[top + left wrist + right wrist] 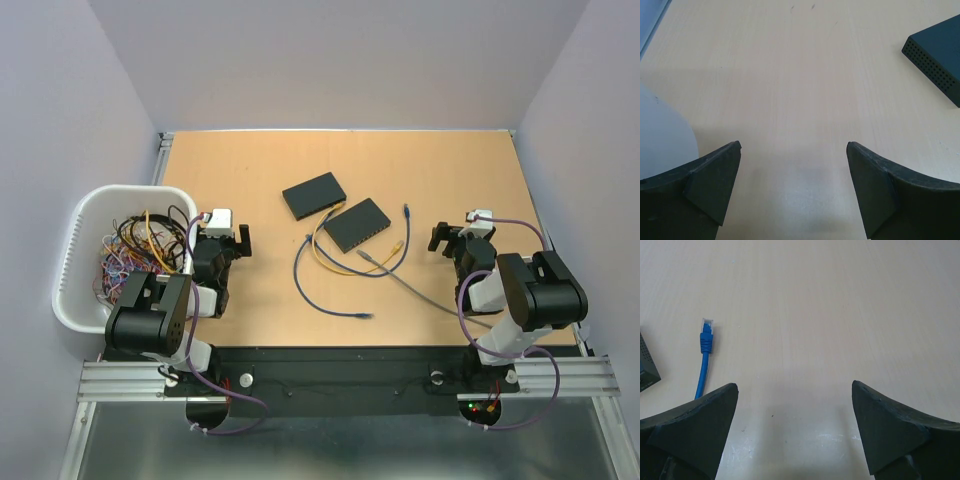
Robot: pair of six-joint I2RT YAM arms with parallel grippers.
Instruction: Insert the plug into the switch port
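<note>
Plug point(705, 326) of the blue cable point(702, 371) lies loose on the worktop point(430, 170). Its clear tip points away from the right arm. It is near the right corner of the near switch point(357, 224) and is in no port.

I count two switches, the near switch and the far switch point(314, 195). Both are flat black boxes at mid-worktop, set close together.

I count cables in three colours around them: blue, a yellow cable point(318, 248) and a grey cable point(415, 288). They cross one another in front of the near switch. From overhead I cannot tell how many separate blue runs there are, nor whether any cable end sits in a port. The grey cable trails off towards the right arm.

I count one white bin point(75, 225), at the left edge of the worktop, holding a tangle of coloured wires.

The left hand point(794, 147) is spread wide and holds nothing. It is over bare worktop, with the bin on its left and a switch corner ahead on its right.

The right hand point(795, 387) is likewise spread and empty. The plug lies ahead of it, to its left, well clear of both fingers.
</note>
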